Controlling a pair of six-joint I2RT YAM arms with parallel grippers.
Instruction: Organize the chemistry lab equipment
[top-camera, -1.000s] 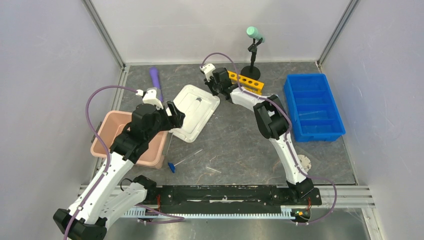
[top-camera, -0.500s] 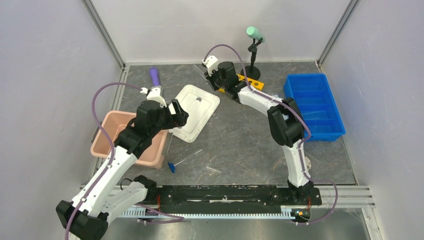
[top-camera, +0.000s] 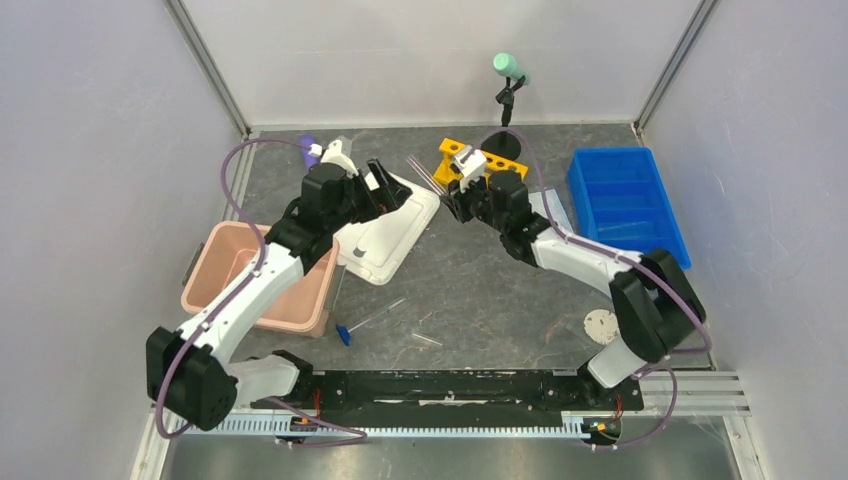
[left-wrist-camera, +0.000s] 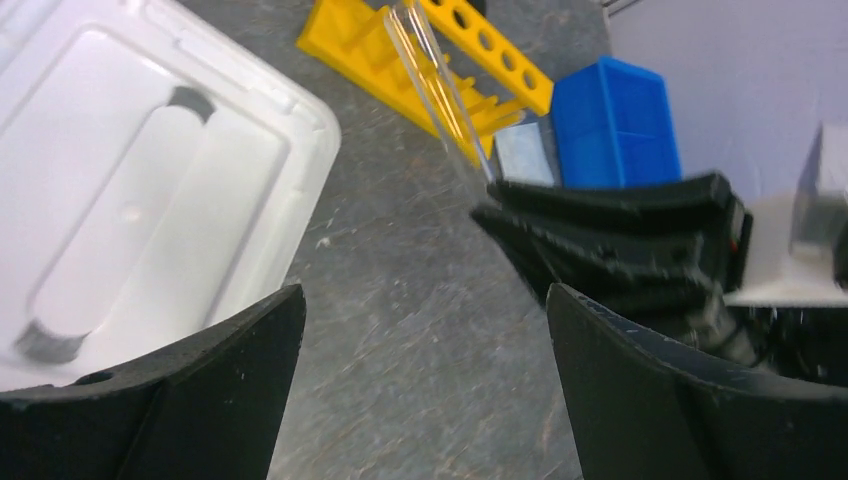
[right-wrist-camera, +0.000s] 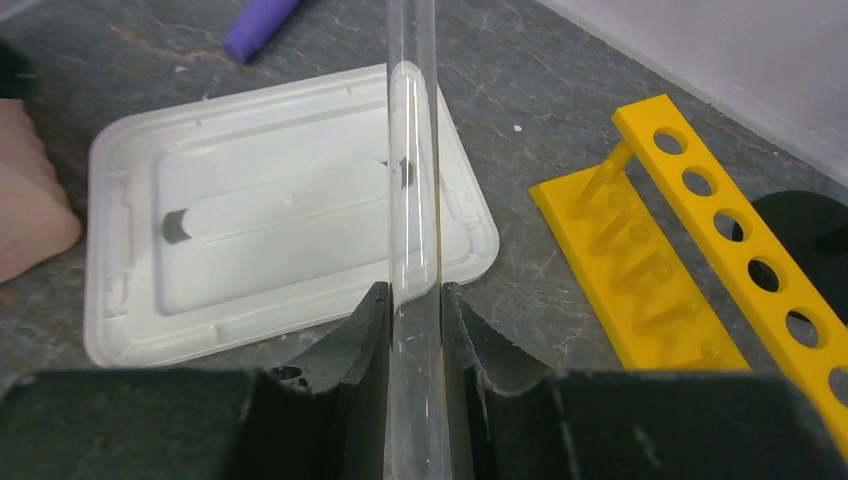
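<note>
The grey stone-patterned desk (top-camera: 470, 280) carries a pink rectangular plastic tub (top-camera: 225, 262) at its left edge and a blue plastic compartment bin (top-camera: 625, 215) at its right edge, towards the far corner. A white rectangular plastic tray (top-camera: 385, 245) lies just beside the tub, towards the far edge. A yellow plastic test-tube rack (top-camera: 447, 160) sits at the middle of the far edge.

The left hand (left-wrist-camera: 420, 300) hangs over the tray's far corner, fingers spread wide with nothing between them. The right hand (right-wrist-camera: 415, 300) is clamped on a thin clear glass tube (right-wrist-camera: 412, 150), held between tray and rack and pointing towards the far edge.

A pale blue rectangular face mask (left-wrist-camera: 520, 152) lies between rack and bin. A round clear dish with a white disc (top-camera: 600, 326) rests near the right near corner. A blue-capped clear tube (top-camera: 365, 322) and a short thin clear tube (top-camera: 428, 340) lie near the middle of the near edge.
</note>
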